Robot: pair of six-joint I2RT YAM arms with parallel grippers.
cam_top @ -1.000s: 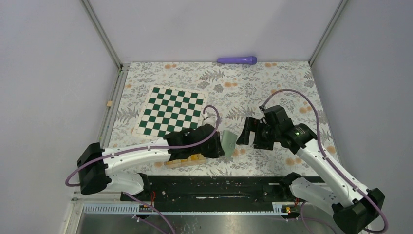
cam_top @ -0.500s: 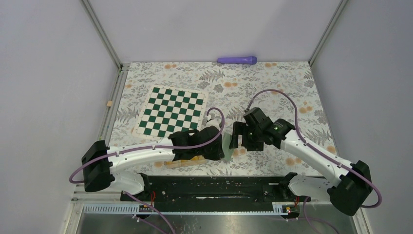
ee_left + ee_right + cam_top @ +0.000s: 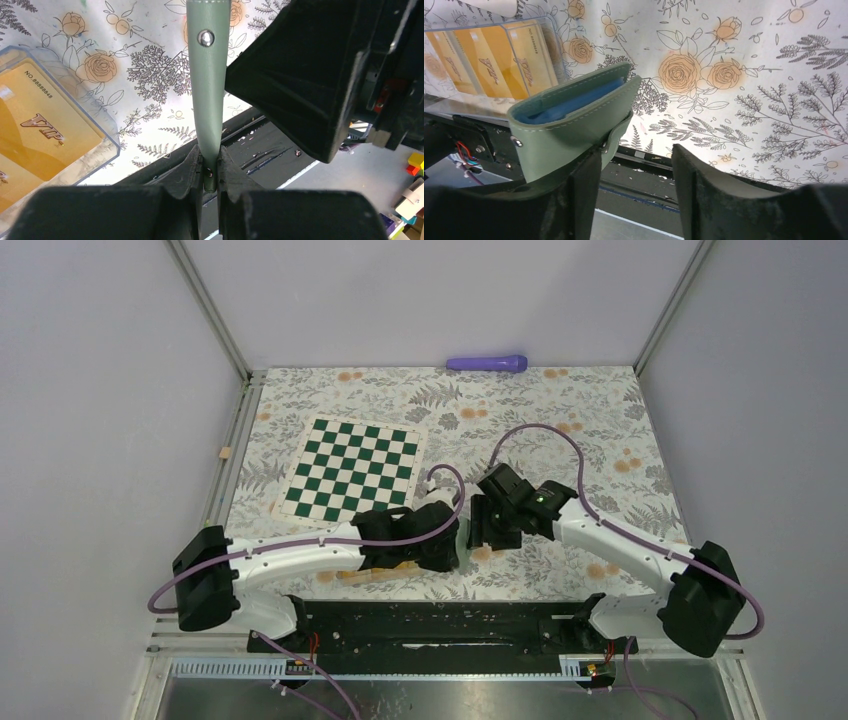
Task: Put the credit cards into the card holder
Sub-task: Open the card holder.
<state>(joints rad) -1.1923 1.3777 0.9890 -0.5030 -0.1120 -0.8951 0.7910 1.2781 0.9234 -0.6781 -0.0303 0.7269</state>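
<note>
My left gripper (image 3: 210, 172) is shut on the lower edge of the sage-green card holder (image 3: 207, 90), holding it upright and edge-on, snap button facing the camera. In the right wrist view the card holder (image 3: 574, 125) gapes at the top, showing its light blue inside. My right gripper (image 3: 634, 187) is open, its left finger (image 3: 581, 195) against the holder's side, with the flap at the gap. The orange-yellow credit cards (image 3: 489, 67) lie in a clear box (image 3: 107, 132) beside the holder. From above, the holder shows as a green strip between both grippers (image 3: 447, 540) (image 3: 480, 525).
A green-and-white chessboard (image 3: 350, 468) lies at the left middle. A purple cylinder (image 3: 487, 363) lies by the back wall. A small wooden block (image 3: 225, 452) sits on the left rail. The black base rail (image 3: 440, 620) runs along the near edge.
My right arm has swung left, bringing its open gripper up against the card holder. My left gripper has held the holder almost still.
</note>
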